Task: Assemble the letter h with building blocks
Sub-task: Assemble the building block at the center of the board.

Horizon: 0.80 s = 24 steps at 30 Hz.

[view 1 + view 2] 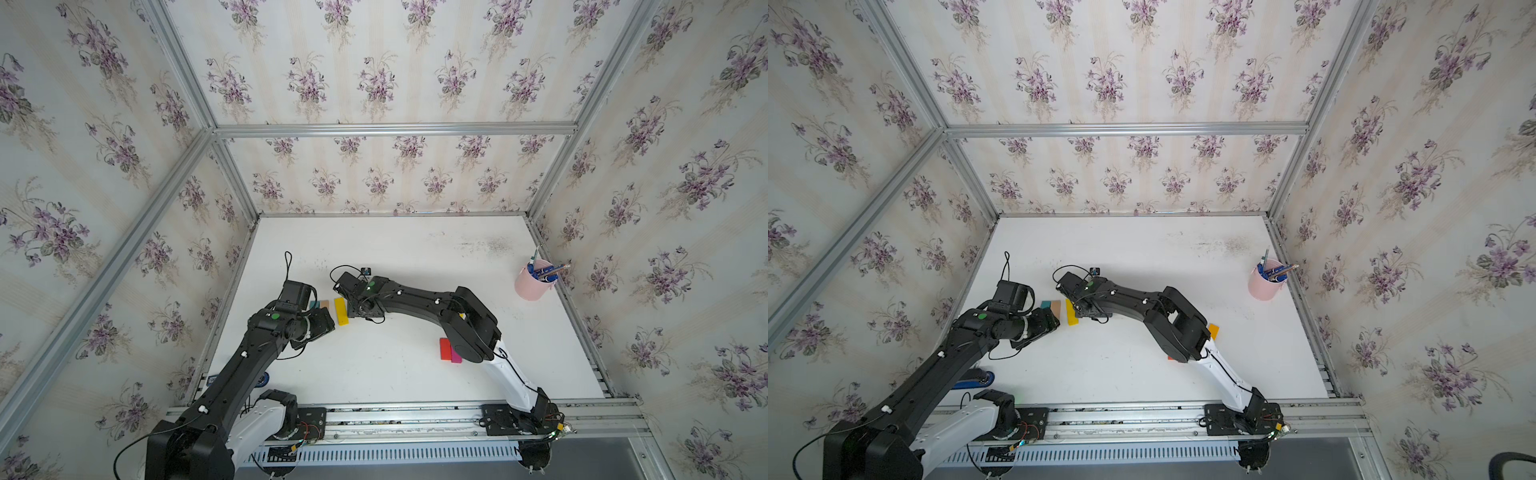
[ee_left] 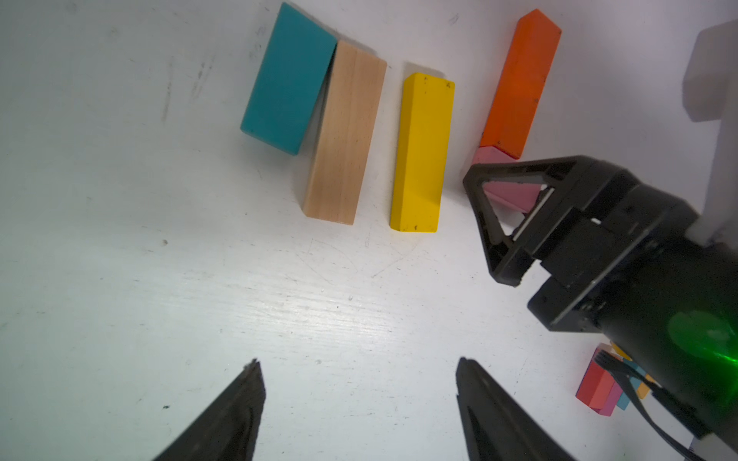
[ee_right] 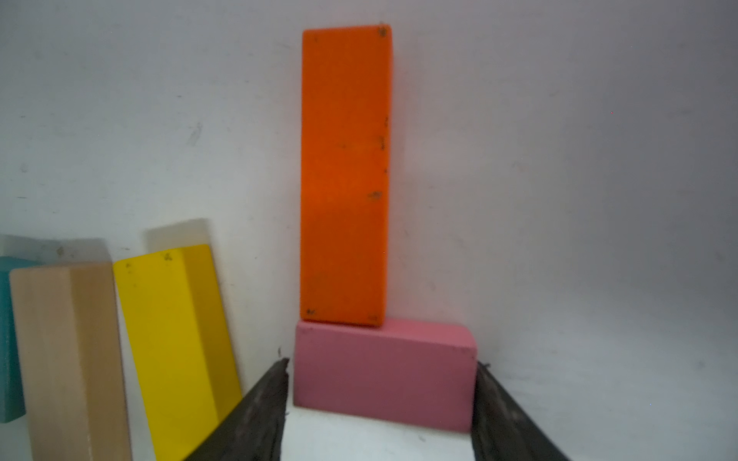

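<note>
Several building blocks lie flat on the white table (image 1: 415, 374). In the right wrist view an orange bar (image 3: 343, 175) butts end-on against a short pink block (image 3: 383, 375), forming an L. My right gripper (image 3: 381, 365) is part open around the pink block, one finger at each end. Left of them lie a yellow bar (image 2: 421, 155), a tan bar (image 2: 343, 135) and a teal block (image 2: 287, 80), roughly parallel. My left gripper (image 2: 359, 367) hovers open and empty over bare table short of that row. In both top views the arms hide the orange and pink blocks.
A red block (image 1: 445, 348) and a magenta block (image 1: 456, 356) lie under the right arm's elbow, with an amber one (image 1: 1213, 330) beside it. A pink cup (image 1: 532, 284) of pens stands at the far right. A blue object (image 1: 976, 379) lies by the left arm's base.
</note>
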Motion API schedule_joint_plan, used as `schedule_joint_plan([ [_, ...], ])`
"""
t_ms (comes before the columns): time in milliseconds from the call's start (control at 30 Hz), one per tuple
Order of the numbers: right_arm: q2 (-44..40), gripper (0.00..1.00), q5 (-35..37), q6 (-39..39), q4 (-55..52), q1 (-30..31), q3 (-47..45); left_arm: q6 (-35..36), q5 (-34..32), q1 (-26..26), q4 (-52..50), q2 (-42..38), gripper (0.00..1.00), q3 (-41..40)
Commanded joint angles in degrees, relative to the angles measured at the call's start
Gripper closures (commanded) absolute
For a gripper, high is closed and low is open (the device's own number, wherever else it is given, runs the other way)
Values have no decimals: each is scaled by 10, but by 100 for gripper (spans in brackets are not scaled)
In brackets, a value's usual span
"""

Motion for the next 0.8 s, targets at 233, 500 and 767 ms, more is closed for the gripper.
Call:
schedule_joint_plan([
  [233,7,30,-46,10,-44,-5,-4,6,2,2,3,-1,22,-1],
  [500,-18,14,-28,-33,-38,1,-1,0,-3,2,6,3,20,-6],
  [767,-78,8,0,-59,-38,5,-5,-36,-49,3,21,42,17,-1],
])
